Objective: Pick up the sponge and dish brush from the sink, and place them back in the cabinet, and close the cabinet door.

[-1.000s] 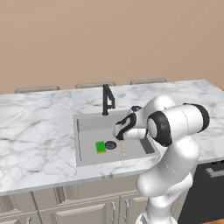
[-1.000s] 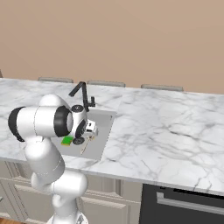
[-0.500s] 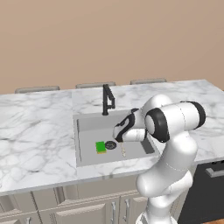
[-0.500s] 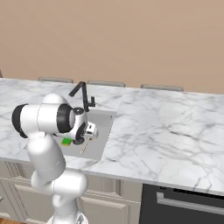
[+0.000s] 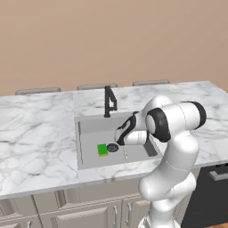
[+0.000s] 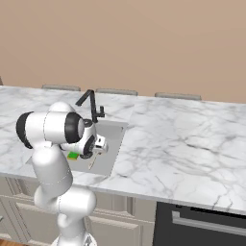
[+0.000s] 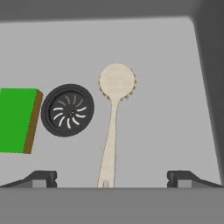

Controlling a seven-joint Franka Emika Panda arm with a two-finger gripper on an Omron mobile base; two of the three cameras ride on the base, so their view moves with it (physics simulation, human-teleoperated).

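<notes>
In the grey sink [image 5: 89,129] a green sponge [image 5: 102,149] with a yellow side lies flat, left of the round dark drain [image 5: 112,148]. To the drain's right lies the dish brush [image 5: 125,154], a cream head on a thin pale handle. My gripper [image 5: 119,139] hangs open just above the basin floor. In the hand view the brush [image 7: 114,109] runs up the middle between my two fingertips [image 7: 43,177], its handle end nearest the gripper [image 7: 112,178]. The sponge [image 7: 16,120] sits at the left, past the drain [image 7: 68,110]. The cabinet and its door are out of view.
A black angular faucet [image 5: 108,101] rises at the sink's back rim, close behind my hand. White marble counter [image 5: 35,133] surrounds the basin. The sink's right wall [image 7: 210,87] stands near the brush. Beige base units [image 5: 89,213] run below, and a dark appliance front [image 6: 202,226] is at the right.
My hand has sunk a little lower into the basin and drifted slightly left. The sponge and the brush lie where they were, and the jaws have stayed wide.
</notes>
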